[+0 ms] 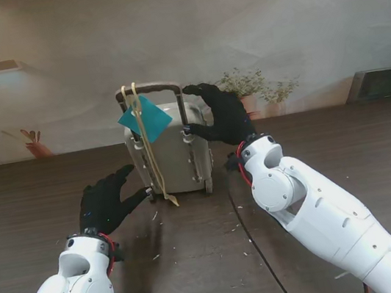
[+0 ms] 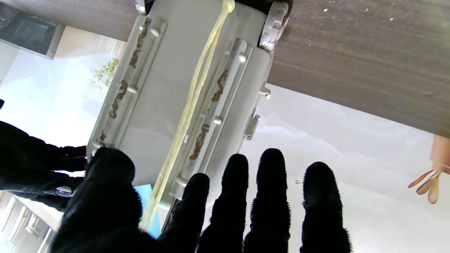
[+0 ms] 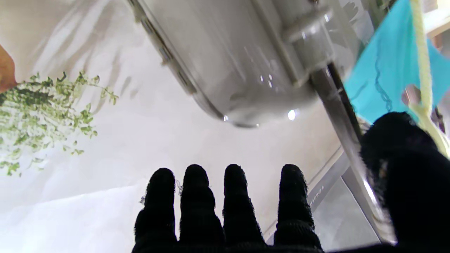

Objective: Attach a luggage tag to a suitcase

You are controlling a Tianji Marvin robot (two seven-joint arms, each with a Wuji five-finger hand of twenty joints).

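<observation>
Standing upright near the middle of a dark wooden table [image 1: 333, 169] is a small grey suitcase [image 1: 175, 157], its long axis vertical, wheels on the table top and its pull handle [image 1: 149, 89] raised at the top. The ribbed back with the handle rails faces the robot. A teal luggage tag [image 1: 144, 119], turned like a diamond, hangs against the upper left of the case just under the handle. Its pale yellow cord [image 1: 148, 150] is looped over the handle bar and runs straight down the back of the case, the loose end reaching the table at the case's foot.

The right hand [image 1: 222, 115], gloved in black, is at the upper right side of the case beside the handle post, fingers spread; the thumb sits near the post, but whether it touches cannot be told. It holds nothing.

The left hand [image 1: 106, 202] is low, nearer to me and to the left of the case's base, fingers [image 2: 233, 196] apart and pointing toward the case, holding nothing. Its fingertips are near the cord's lower end but apart from it.

Bare table lies to both sides and nearer to me. A pale backdrop [image 1: 271, 15] stands close behind the case.
</observation>
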